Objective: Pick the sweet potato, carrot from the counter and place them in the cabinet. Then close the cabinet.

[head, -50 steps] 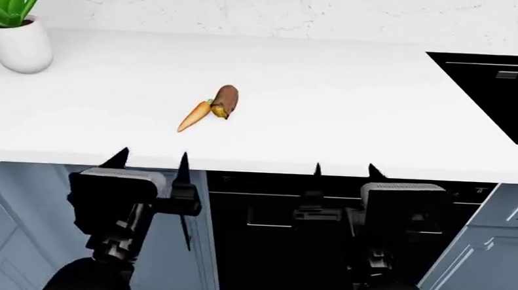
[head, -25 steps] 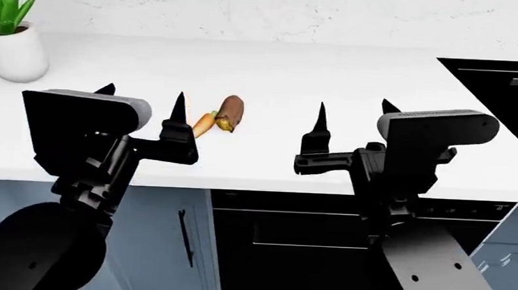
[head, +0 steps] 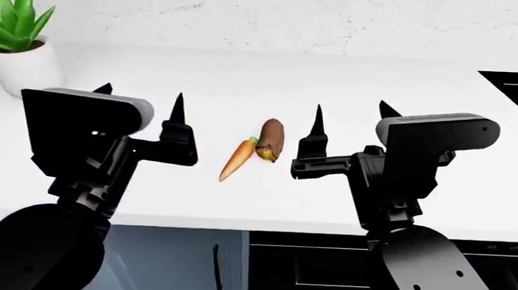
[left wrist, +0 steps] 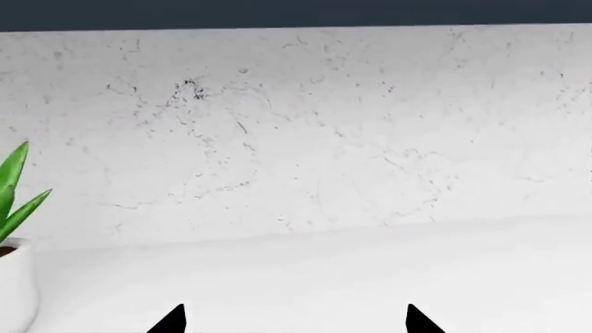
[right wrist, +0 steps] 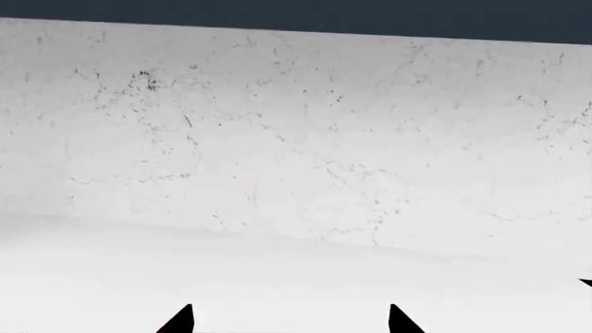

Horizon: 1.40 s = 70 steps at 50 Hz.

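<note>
The reddish-brown sweet potato [head: 271,138] lies on the white counter [head: 271,73], and the orange carrot [head: 237,160] lies touching its near left end. My left gripper [head: 141,100] is open and empty, raised above the counter to the left of the carrot. My right gripper [head: 350,117] is open and empty, raised just right of the sweet potato. In the left wrist view the open gripper [left wrist: 294,320] shows only its two dark tips against the counter and wall. The right wrist view shows the same of the right gripper [right wrist: 290,320]. The cabinet is below the counter.
A green plant in a white pot [head: 22,59] stands at the counter's back left, also in the left wrist view [left wrist: 14,277]. A black inset panel [head: 517,84] sits at the counter's right. A marbled white wall [head: 274,14] backs the counter. Blue-grey cabinet fronts [head: 166,265] are below.
The view has shifted left and forward: the vegetables now sit between the two grippers, and the pot shows more. Earlier, both arms rose from below the counter edge.
</note>
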### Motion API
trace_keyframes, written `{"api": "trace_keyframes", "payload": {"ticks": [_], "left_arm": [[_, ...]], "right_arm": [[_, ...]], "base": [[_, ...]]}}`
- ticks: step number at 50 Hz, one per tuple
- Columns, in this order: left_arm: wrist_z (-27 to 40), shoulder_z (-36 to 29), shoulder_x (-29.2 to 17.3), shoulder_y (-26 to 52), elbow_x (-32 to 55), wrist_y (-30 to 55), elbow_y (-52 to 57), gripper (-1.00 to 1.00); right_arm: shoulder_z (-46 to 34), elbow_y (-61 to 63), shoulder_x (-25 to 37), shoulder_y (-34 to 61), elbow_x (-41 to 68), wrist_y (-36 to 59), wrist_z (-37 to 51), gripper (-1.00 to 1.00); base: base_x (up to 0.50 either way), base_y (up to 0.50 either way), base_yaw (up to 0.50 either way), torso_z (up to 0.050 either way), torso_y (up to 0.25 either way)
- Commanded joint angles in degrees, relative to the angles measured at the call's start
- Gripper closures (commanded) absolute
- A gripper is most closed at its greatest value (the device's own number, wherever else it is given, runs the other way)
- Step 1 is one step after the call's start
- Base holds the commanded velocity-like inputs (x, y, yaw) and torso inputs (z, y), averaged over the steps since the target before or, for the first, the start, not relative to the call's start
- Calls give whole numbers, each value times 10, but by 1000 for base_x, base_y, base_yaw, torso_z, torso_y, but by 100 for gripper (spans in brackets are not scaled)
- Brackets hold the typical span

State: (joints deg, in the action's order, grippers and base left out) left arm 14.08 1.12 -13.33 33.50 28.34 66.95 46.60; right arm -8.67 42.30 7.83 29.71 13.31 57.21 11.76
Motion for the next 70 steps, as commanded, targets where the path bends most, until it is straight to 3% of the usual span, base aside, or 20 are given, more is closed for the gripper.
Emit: {"api": "trace_keyframes", "payload": {"ticks": [1, 24, 30, 34, 42, 56, 70], "left_arm": [[3, -8, -3, -3, 4, -1, 0, -100], [10, -15, -9, 6, 15, 3, -7, -100], [-4, 54, 23, 159, 88, 145, -89, -100], [-10, 55, 25, 261, 96, 192, -181, -100], [-31, 18, 1, 375, 96, 205, -307, -100], [-6, 22, 5, 364, 131, 217, -300, -100], [6, 16, -2, 342, 153, 205, -294, -100]], "right_arm": [[1, -4, 1, -5, 7, -5, 4, -100], [2, -3, 7, 5, 26, 3, 7, -100], [84, -36, -9, 155, 106, 166, -24, -100], [107, -89, -13, 275, 130, 254, -33, -100], [72, -200, 18, 383, 126, 245, -58, -100], [72, -184, 27, 352, 135, 238, -58, -100], [69, -184, 30, 332, 138, 224, -55, -100]], "base": [[203, 0, 0, 0, 0], [496, 67, 0, 0, 1], [58, 12, 0, 0, 2], [0, 0, 0, 0, 0], [10, 0, 0, 0, 0], [414, 67, 0, 0, 0], [87, 93, 0, 0, 1]]}}
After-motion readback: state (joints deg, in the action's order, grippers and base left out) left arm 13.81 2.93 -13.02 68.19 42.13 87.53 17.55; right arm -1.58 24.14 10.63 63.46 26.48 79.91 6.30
